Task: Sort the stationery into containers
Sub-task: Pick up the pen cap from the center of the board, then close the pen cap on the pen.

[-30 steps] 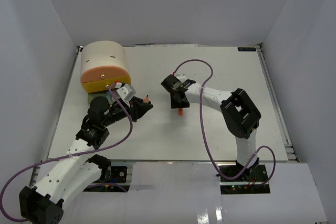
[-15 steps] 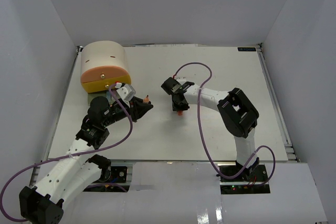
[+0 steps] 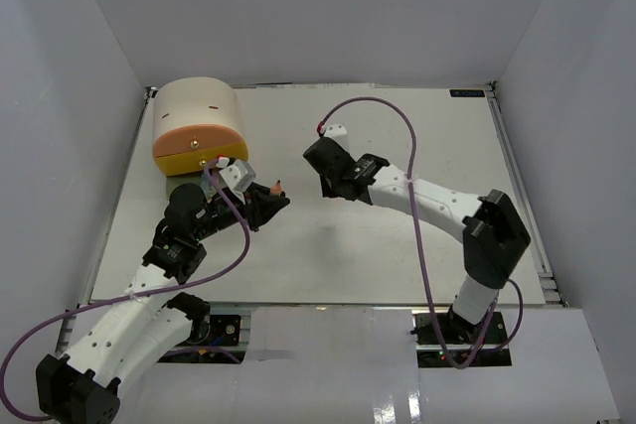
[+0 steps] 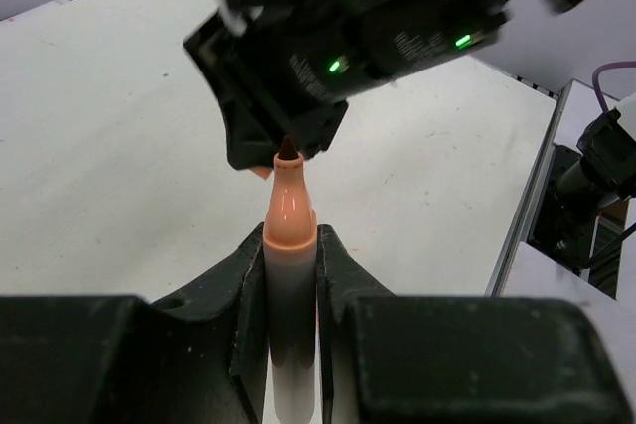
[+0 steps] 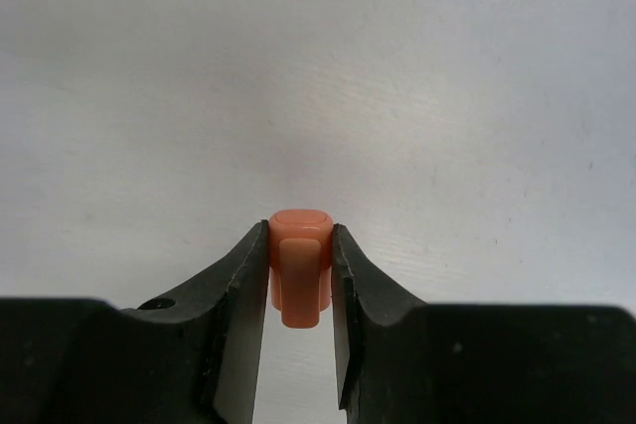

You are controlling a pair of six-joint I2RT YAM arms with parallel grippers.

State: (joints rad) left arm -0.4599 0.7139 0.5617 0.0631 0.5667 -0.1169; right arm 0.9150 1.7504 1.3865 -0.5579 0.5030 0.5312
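Note:
My left gripper (image 4: 290,245) is shut on a white marker with an orange neck and dark bare tip (image 4: 289,225), held off the table pointing up. In the top view it (image 3: 270,196) sits right of the cabinet with the marker's tip (image 3: 277,186) showing. My right gripper (image 5: 299,245) is shut on a short orange cap (image 5: 299,265) above the white table. It (image 3: 320,184) hovers just right of the marker tip; its black body (image 4: 288,96) fills the left wrist view close beyond the tip. The beige cabinet (image 3: 197,106) shows peach (image 3: 199,134) and yellow (image 3: 189,158) drawer fronts.
The white table (image 3: 397,126) is walled in by grey panels at the left, back and right. A purple cable (image 3: 393,116) loops above the right arm. The left arm's wrist (image 3: 184,211) lies just in front of the cabinet.
My right gripper has lifted with the orange cap and moved up-left toward the marker tip, the right arm stretching out. My left gripper and marker have stayed put.

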